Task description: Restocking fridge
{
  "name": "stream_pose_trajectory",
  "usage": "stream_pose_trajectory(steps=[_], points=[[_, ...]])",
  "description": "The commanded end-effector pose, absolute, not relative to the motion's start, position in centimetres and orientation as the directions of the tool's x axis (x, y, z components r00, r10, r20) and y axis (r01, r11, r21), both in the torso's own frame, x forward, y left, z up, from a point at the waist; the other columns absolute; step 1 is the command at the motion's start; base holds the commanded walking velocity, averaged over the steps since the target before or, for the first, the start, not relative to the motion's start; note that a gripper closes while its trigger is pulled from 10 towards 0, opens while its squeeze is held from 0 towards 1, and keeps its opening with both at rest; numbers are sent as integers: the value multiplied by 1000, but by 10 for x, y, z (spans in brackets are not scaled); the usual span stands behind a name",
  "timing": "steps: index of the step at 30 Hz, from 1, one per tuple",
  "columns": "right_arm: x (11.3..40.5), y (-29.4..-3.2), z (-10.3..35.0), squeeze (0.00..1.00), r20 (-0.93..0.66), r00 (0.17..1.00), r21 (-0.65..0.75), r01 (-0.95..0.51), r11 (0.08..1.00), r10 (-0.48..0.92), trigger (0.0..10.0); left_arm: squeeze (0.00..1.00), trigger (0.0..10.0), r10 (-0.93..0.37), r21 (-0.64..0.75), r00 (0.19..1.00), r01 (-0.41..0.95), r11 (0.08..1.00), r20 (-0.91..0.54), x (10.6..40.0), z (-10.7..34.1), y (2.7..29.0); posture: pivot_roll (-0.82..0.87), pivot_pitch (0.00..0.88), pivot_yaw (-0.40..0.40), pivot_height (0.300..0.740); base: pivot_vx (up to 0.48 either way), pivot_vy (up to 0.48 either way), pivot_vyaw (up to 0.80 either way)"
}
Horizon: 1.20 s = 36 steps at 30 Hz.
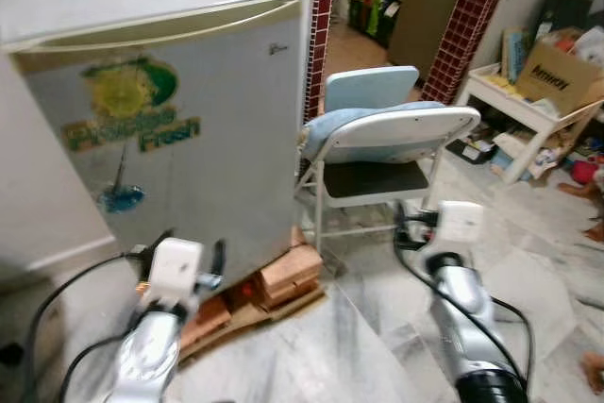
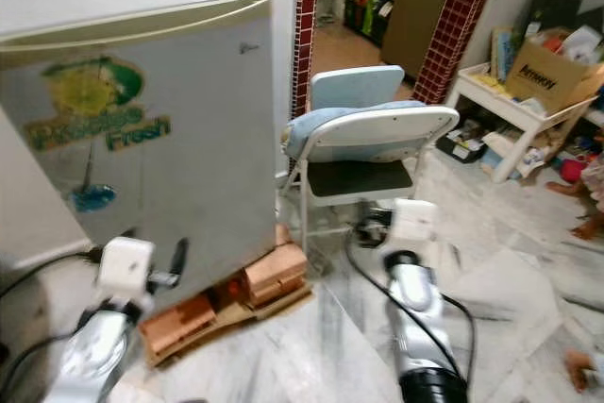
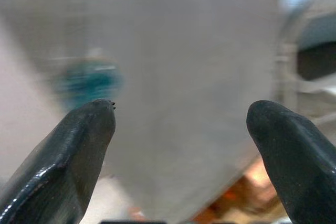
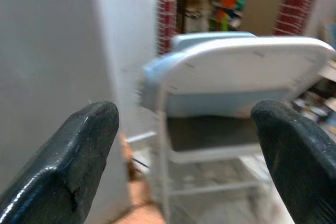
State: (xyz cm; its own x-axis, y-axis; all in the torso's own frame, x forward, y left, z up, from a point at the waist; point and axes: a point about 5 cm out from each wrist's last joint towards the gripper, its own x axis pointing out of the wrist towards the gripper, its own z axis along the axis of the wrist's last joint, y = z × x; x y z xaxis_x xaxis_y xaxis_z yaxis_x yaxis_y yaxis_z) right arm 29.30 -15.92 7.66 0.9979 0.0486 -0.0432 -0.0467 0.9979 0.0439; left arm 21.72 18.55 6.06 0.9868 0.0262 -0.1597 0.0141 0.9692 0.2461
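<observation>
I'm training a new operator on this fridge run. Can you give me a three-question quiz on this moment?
1. True or false: the fridge door is shut.
2. What stands right of the fridge? A) folding chair B) ladder C) bin
3. The fridge rests on ____.

Key:
1. True.
2. A, the folding chair.
3. Bricks. Left gripper and right gripper are both open and hold nothing.

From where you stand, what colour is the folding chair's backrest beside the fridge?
Pale blue backrest on a white frame, clearest in the left eye view.
</observation>
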Motion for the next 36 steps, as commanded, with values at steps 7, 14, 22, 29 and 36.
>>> stream_pose_trajectory(steps=[7,14,22,29,36], points=[[292,-173,72,0,-76,997,8,-20,1000,21,10000,0,10000,-12,233,988,49,971,-156,215,60,174,119,0,-38,740,0,480,0],[295,-175,72,0,-83,996,0,-26,1000,26,10000,0,10000,-26,224,985,64,972,-170,210,56,169,121,0,-45,740,0,480,0],[297,-175,72,0,-89,996,-5,-33,999,32,10000,0,10000,-33,228,985,72,971,-172,210,56,169,125,0,-52,740,0,480,0],[298,-172,71,0,-99,994,-5,-43,999,43,10000,0,10000,-44,230,984,84,970,-174,210,55,168,126,0,-55,740,0,480,-718],[297,-173,70,0,-101,994,-9,-45,999,44,10000,0,10000,-55,223,982,95,970,-180,210,54,165,122,0,-54,740,0,480,-800]])
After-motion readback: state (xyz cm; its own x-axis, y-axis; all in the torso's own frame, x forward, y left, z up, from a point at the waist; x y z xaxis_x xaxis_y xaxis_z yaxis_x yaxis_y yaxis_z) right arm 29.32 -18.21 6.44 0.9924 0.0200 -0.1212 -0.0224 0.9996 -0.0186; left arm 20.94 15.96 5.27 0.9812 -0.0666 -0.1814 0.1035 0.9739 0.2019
